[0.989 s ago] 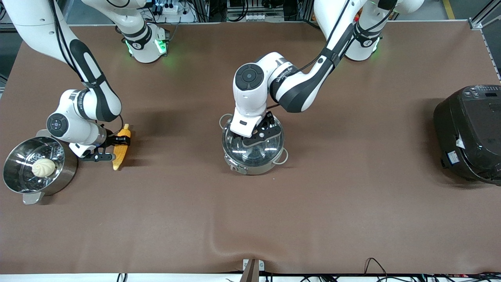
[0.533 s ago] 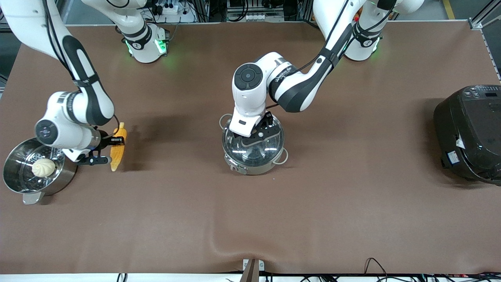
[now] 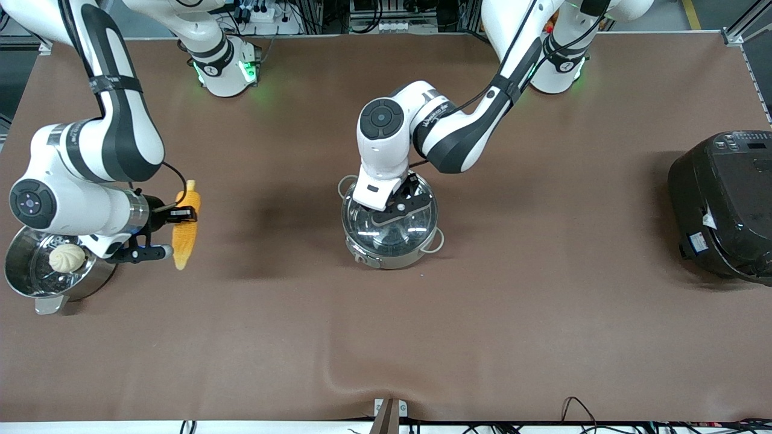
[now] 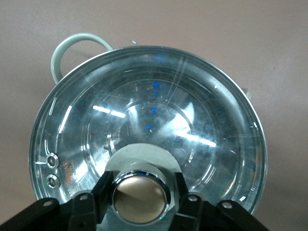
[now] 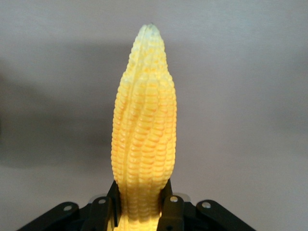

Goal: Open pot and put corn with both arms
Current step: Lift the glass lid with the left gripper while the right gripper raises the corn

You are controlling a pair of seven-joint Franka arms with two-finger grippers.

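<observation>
The steel pot (image 3: 386, 258) stands mid-table with its glass lid (image 3: 395, 232) on. My left gripper (image 3: 393, 208) is over the lid and is closing on the copper-coloured knob (image 4: 139, 198), with a finger on each side of it; the gripper's fingertips show in the left wrist view (image 4: 139, 192). My right gripper (image 3: 175, 234) is shut on the yellow-orange corn (image 3: 184, 232) and holds it above the table at the right arm's end, beside the steamer pot. In the right wrist view the corn (image 5: 144, 130) sticks out from between the right gripper's (image 5: 142, 211) fingers.
A steel pot with a perforated insert (image 3: 24, 286) holds a whitish bun (image 3: 66, 258) at the right arm's end. A big black cooker (image 3: 724, 205) stands at the left arm's end. A pale loop handle (image 4: 72, 45) sticks out from the pot's side.
My right arm has lifted the corn off the table, and its shadow has spread away from it. My left gripper has stayed at the lid knob.
</observation>
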